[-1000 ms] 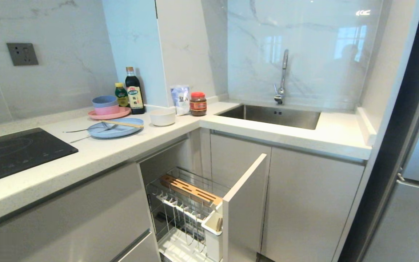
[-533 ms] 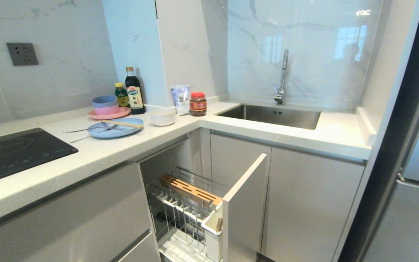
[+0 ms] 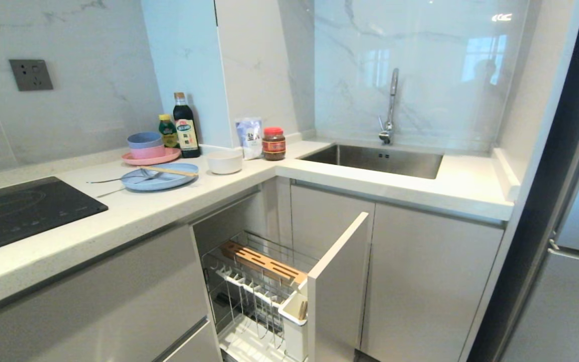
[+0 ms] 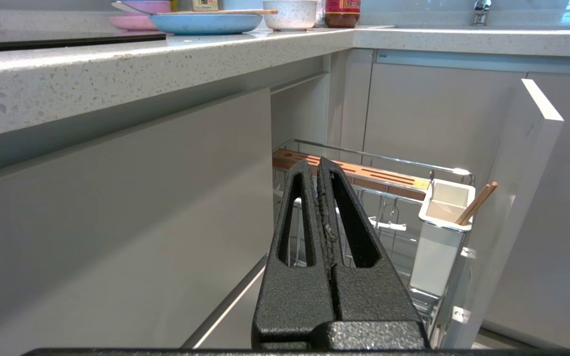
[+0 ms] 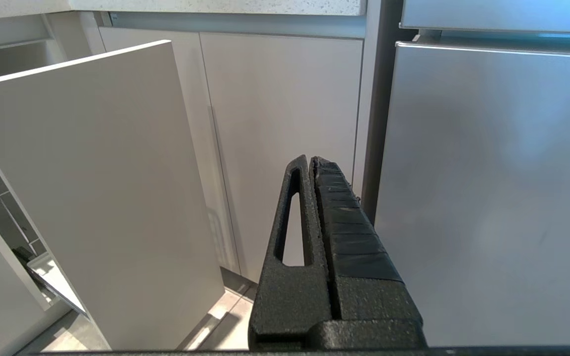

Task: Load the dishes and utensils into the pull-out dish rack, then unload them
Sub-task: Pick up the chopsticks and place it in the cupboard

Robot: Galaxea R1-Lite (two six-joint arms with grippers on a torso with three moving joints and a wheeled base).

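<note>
Well, nothing is moving since a moment ago. The whole kitchen is looking just the same, so the loading is not really starting yet.

The left claw [image 4: 322,165] is staying pressed tight together and holding nothing. It is waiting low down, under the counter [image 4: 117,59]. Just past its tips, the rack [image 4: 379,160] is sitting pulled out. The white cup [image 4: 441,232] is standing a little to the side of the claw, with two brown sticks [image 4: 475,203] leaning in it.

The right claw [image 5: 309,160] is pinched tight too, holding nothing, and resting beside the rack's tall front panel [image 5: 92,173].

Far above and beyond the left claw, the blue plate [image 4: 206,22] is lying on the counter with the chopsticks [image 3: 169,171] across it. The silver pieces [image 3: 113,180] are lying by it, and the white bowl [image 4: 290,12] is sitting next to it.

I think the left claw is needing to go up to the counter first.
</note>
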